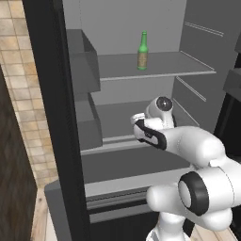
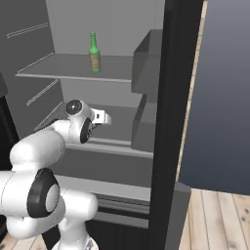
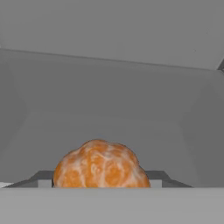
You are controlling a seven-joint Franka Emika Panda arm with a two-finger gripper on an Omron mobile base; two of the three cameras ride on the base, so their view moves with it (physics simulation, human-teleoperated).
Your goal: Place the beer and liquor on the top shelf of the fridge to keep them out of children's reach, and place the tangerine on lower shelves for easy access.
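An open grey fridge is faced; the beer is stood on its top shelf. The tangerine is held between the end effector's part-closed fingers.

No text, brand, number or sign could be read anywhere in these views. The beer carried a tan label on its body, but it was too small and blurred to show any lettering. The fridge walls bore no readable markings.
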